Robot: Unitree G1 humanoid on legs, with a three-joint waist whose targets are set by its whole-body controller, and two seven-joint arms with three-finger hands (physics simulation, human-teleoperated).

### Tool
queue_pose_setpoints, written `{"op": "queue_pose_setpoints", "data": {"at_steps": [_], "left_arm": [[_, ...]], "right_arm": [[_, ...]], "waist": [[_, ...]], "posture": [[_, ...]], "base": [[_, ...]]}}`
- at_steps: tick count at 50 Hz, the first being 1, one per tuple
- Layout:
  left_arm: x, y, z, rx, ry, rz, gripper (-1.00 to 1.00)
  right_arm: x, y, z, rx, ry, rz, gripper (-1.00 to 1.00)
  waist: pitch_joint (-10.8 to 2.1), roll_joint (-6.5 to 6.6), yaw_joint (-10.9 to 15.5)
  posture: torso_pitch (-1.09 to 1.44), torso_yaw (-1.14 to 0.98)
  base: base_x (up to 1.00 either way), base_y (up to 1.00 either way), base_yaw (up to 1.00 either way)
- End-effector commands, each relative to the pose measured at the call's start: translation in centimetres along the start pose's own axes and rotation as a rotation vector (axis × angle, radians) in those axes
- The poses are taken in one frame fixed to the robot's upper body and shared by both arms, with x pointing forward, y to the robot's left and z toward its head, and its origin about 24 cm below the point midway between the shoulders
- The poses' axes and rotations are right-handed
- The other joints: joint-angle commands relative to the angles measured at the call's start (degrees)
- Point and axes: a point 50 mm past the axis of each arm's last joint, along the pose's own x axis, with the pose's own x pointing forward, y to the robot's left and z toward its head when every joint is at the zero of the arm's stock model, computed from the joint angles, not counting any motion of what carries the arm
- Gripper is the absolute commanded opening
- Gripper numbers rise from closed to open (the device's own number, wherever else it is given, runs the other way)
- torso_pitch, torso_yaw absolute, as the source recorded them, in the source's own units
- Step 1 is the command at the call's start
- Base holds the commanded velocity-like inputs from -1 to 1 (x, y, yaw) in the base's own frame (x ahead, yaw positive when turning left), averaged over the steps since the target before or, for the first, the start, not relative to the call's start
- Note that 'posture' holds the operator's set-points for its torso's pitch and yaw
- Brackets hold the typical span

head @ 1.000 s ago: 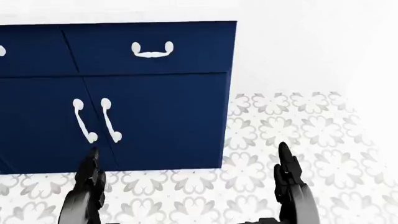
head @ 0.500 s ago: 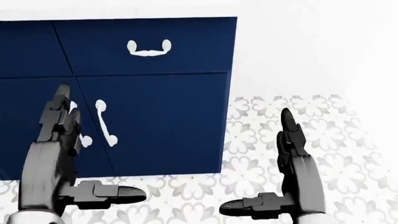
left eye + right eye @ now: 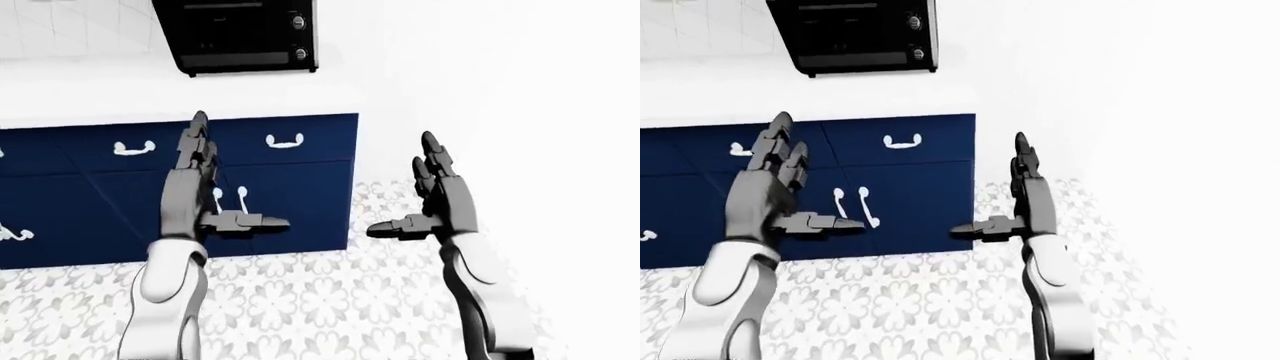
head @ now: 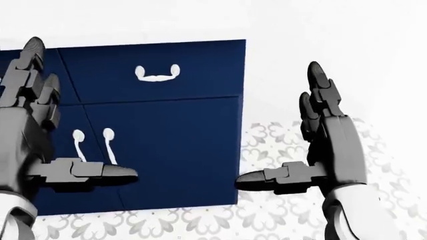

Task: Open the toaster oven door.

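Observation:
The black toaster oven (image 3: 240,34) stands on the white counter (image 3: 120,94) at the top of the left-eye view, its door closed and two knobs (image 3: 298,37) down its right side. It does not show in the head view. My left hand (image 3: 215,187) is raised in the air, well below the oven and over the navy cabinets, fingers straight up, thumb out sideways, open and empty. My right hand (image 3: 420,199) is held the same way further right, open and empty, with nothing near it.
Navy cabinet fronts (image 4: 180,135) with white handles (image 4: 157,74) run under the counter and end at a right corner. A grey flower-patterned tile floor (image 3: 330,300) lies below. A plain white wall (image 3: 500,75) fills the right side.
Both hands have risen from the bottom of the head view to chest height, thumbs now pointing inward. The cabinet sits a little lower in the picture, so the camera has tilted up slightly.

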Motion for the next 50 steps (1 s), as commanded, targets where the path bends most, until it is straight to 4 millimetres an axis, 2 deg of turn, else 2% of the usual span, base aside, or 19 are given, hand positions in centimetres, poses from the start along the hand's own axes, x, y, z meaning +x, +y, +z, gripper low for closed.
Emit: {"op": "queue_pose_setpoints", "data": {"at_steps": [1,4,6,7,10,14,17,20,21,24,29,33,34,36,37,44,46,49,50], "left_arm": [[0.0,0.4,1.1,0.006,-0.066,0.018,1.0],[-0.1,0.4,1.0,0.005,-0.067,0.018,1.0],[-0.1,0.3,0.9,0.005,-0.066,0.017,1.0],[-0.2,0.3,0.8,0.005,-0.065,0.018,1.0],[-0.2,0.3,0.6,0.003,-0.061,0.018,1.0],[-0.2,0.2,0.6,0.003,-0.064,0.018,1.0],[-0.3,0.2,0.6,0.0,-0.065,0.017,1.0],[-0.4,0.2,0.8,-0.002,-0.066,0.018,1.0],[-0.5,0.2,0.9,-0.002,-0.069,0.017,1.0],[-0.5,0.2,1.2,0.001,-0.072,0.018,1.0],[-0.4,0.2,1.4,0.002,-0.076,0.017,1.0],[-0.4,0.2,1.6,0.004,-0.078,0.015,1.0],[-0.4,0.2,1.7,0.004,-0.079,0.014,1.0],[-0.5,0.3,1.8,0.004,-0.08,0.016,1.0],[-0.5,0.3,1.9,0.004,-0.081,0.017,1.0],[-0.8,0.6,2.5,0.005,-0.094,0.024,1.0],[-0.8,0.6,2.6,0.005,-0.095,0.025,1.0],[-0.9,0.6,2.6,0.001,-0.094,0.023,1.0],[-0.9,0.6,2.7,0.001,-0.095,0.023,1.0]], "right_arm": [[0.0,0.3,1.5,0.001,-0.08,0.014,1.0],[0.0,0.3,1.5,0.003,-0.081,0.016,1.0],[0.0,0.3,1.3,0.003,-0.081,0.016,1.0],[0.0,0.3,1.3,0.005,-0.082,0.015,1.0],[-0.1,0.3,1.5,0.009,-0.086,0.016,1.0],[-0.2,0.2,1.7,0.015,-0.086,0.017,1.0],[-0.4,0.3,1.8,0.016,-0.087,0.019,1.0],[-0.3,0.3,1.7,0.014,-0.089,0.021,1.0],[-0.4,0.4,1.8,0.014,-0.089,0.022,1.0],[-0.5,0.3,2.0,0.015,-0.095,0.022,1.0],[-0.5,0.2,2.1,0.017,-0.101,0.022,1.0],[-0.7,0.4,2.4,0.021,-0.11,0.031,1.0],[-0.7,0.4,2.5,0.023,-0.112,0.034,1.0],[-0.8,0.4,2.8,0.02,-0.124,0.034,1.0],[-0.8,0.4,2.9,0.022,-0.127,0.035,1.0],[-1.0,0.4,3.8,0.045,-0.145,0.039,1.0],[-1.0,0.3,3.7,0.05,-0.143,0.039,1.0],[-1.1,0.2,3.9,0.054,-0.143,0.038,1.0],[-1.2,0.1,4.0,0.056,-0.146,0.036,1.0]], "waist": [[-0.61,-0.66,0.2],[-0.6,0.97,0.18],[-0.53,3.92,0.19],[-0.52,2.18,0.44],[-0.57,2.77,0.54],[-1.02,1.09,0.75],[0.6,-1.03,1.37],[-0.87,-5.24,1.5],[-0.61,-3.98,0.97],[-0.08,-4.1,0.5],[0.22,-1.84,-0.04],[-0.57,1.78,-0.75],[-2.05,3.68,-0.62],[-0.5,3.38,0.02],[-0.7,3.97,-0.05],[0.03,-0.05,0.58],[-1.12,-4.42,0.76],[-1.24,-4.99,0.71],[-1.34,-3.24,0.03]], "posture": [[0.0,0.0],[0.0,0.0],[0.0,0.0],[0.0,0.0],[0.0,0.0],[0.0,0.0],[0.0,0.0],[0.0,0.0],[0.0,0.0],[0.0,0.0],[0.0,0.0],[0.0,0.0],[0.0,0.0],[0.0,0.0],[0.0,0.0],[0.0,0.0],[0.0,0.0],[0.0,0.0],[0.0,0.0]], "base": [[0.17,0.0,0.0],[0.16,0.0,0.0],[0.17,0.0,0.0],[0.17,0.0,0.0],[0.17,0.0,0.0],[0.2,0.0,0.0],[0.45,0.0,0.0],[0.46,0.0,0.0],[0.46,0.0,0.0],[0.46,0.0,0.0],[0.46,0.0,0.0],[0.4,0.0,0.0],[0.25,0.0,0.0],[0.14,0.0,0.0],[0.05,0.0,0.0],[0.0,0.04,0.0],[0.0,0.31,0.0],[0.0,0.29,0.15],[0.0,0.0,0.46]]}}
